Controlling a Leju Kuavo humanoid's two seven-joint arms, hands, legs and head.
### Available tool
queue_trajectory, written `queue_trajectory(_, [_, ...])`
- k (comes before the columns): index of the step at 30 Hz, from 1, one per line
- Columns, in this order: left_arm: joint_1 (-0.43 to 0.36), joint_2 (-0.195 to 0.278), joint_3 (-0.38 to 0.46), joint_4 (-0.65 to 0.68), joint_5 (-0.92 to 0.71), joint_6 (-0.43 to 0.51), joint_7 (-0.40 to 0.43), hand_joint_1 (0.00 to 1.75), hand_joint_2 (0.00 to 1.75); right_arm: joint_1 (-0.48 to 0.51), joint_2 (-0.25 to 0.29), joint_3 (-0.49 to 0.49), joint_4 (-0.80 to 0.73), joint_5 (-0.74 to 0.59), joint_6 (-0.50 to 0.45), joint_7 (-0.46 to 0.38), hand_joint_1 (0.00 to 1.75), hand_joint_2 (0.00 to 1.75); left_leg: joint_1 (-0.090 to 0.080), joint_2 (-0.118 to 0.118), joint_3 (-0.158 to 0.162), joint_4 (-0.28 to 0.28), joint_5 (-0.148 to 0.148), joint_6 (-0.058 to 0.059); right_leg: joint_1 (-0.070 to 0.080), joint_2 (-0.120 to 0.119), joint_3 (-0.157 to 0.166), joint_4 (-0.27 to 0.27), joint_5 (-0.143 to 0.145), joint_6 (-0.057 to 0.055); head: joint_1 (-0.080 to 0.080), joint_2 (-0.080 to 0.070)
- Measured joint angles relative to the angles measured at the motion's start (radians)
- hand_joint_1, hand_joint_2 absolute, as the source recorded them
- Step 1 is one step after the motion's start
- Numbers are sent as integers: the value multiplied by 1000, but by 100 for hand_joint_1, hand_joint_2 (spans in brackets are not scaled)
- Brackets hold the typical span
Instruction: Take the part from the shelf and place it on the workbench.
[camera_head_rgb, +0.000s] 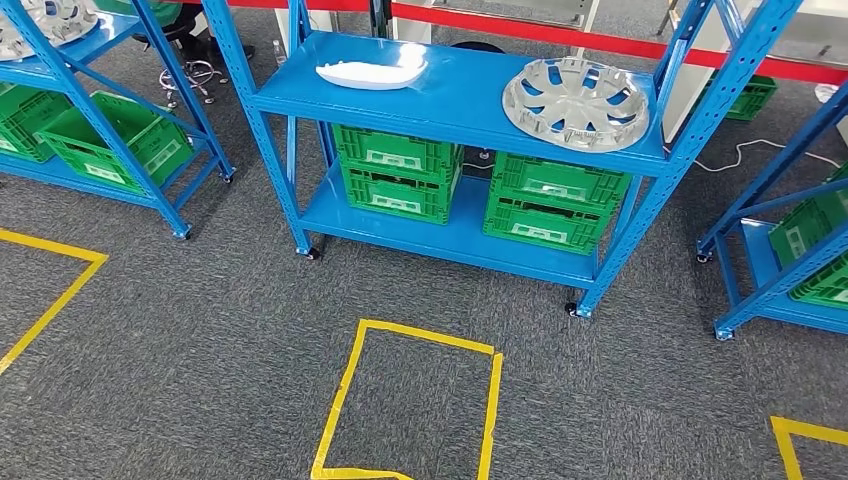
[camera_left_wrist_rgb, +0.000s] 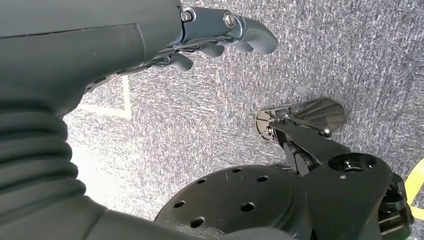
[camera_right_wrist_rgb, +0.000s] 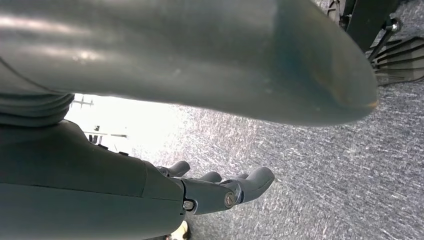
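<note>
Four green crates (camera_head_rgb: 397, 170) sit on the bottom shelf of the blue rack (camera_head_rgb: 455, 95) in the head view, stacked in two pairs, one pair toward the left end and the other (camera_head_rgb: 555, 200) toward the right; what is inside them cannot be made out. On the rack's top shelf a white curved part (camera_head_rgb: 372, 71) lies near the back left corner, and a silver wheel cover (camera_head_rgb: 576, 102) lies flat near the right end, well apart from it. More green crates (camera_head_rgb: 120, 135) stand on the lower shelf of a second blue rack at the left, and another (camera_head_rgb: 815, 245) on a rack at the right edge. Yellow tape (camera_head_rgb: 345, 395) marks a box on the grey carpet in front of the middle rack. The left hand (camera_left_wrist_rgb: 220, 35) hangs over the carpet, its fingers loosely curled, apart and holding nothing. The right hand (camera_right_wrist_rgb: 220, 187) also hangs over the carpet, fingers slightly apart and touching nothing.
</note>
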Motion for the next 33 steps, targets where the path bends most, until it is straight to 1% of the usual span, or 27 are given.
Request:
queue_trajectory(7, [0,0,0,-3,0,0,1,0,175,0,0,0,3,0,0,0,0,0,1,0,1,-2,0,-1,1,0,0,0,0,0,0,0])
queue_trajectory(11, [-1,0,0,-4,0,0,1,0,175,0,0,0,5,0,0,0,0,175,1,0,1,-2,1,-1,1,0,0,0,-1,0,0,0])
queue_trajectory(16, [-1,0,0,-5,0,0,1,0,175,0,0,0,6,0,0,0,0,175,1,0,1,-2,1,-1,1,0,0,0,-1,0,0,0])
queue_trajectory(20, [-5,-1,8,-4,-12,6,-1,0,0,-3,1,-17,8,24,-3,0,0,175,1,0,1,-2,1,-1,1,0,0,0,-1,1,0,0])
queue_trajectory(26, [-24,-9,56,5,-92,43,-20,0,0,-20,6,-117,21,155,-23,0,0,175,1,0,2,-2,1,-1,1,0,1,0,-1,1,0,0])
queue_trajectory(30, [-40,-17,96,16,-152,71,-35,0,0,-34,15,-188,33,253,-38,0,0,0,1,0,2,-2,1,-1,1,0,1,0,-1,1,0,0])
queue_trajectory(33, [-52,-24,128,26,-197,90,-46,0,0,-47,22,-245,45,326,-51,0,0,0,1,0,2,-2,1,-1,1,0,1,0,-1,1,0,0])
